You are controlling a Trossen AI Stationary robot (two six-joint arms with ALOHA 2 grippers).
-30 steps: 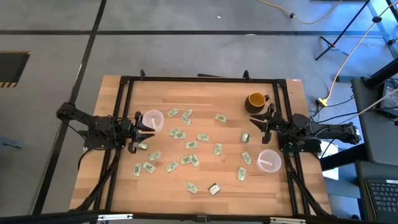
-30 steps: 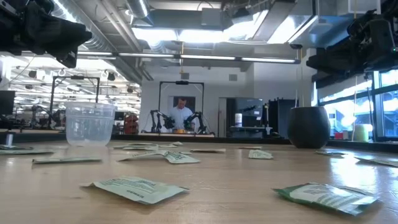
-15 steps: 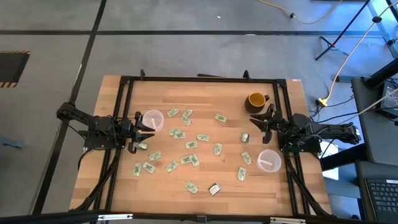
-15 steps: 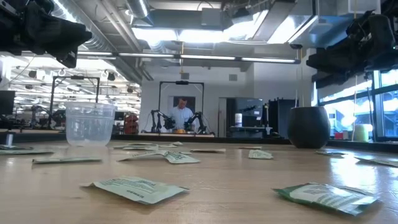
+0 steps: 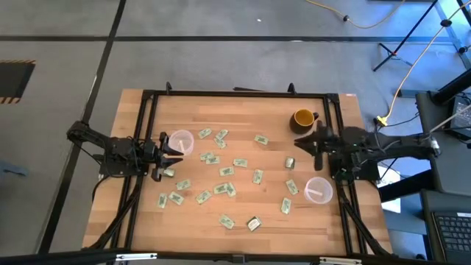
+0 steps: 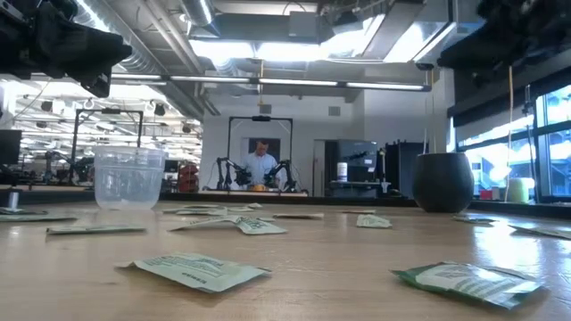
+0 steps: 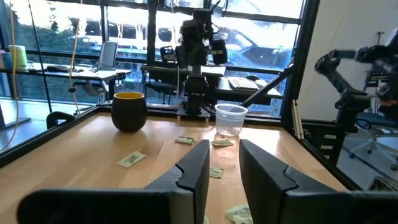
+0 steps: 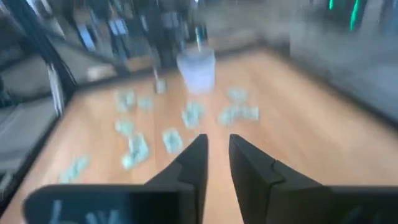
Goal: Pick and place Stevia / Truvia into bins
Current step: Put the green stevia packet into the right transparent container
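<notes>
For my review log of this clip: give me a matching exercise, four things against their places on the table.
Things:
1. yellow mug
2. left cup
3. right cup
4. left tool

Places:
A. beside the left cup at the left edge
B. near the right edge, front half
C. far right part of the table
D. left side, among packets

Pairs: 1-C, 2-D, 3-B, 4-A

I work in a robotics lab. Past my table (image 6: 294,267), a person (image 6: 260,164) sits between two more arms, under bare ceiling ducts (image 6: 134,53)
</notes>
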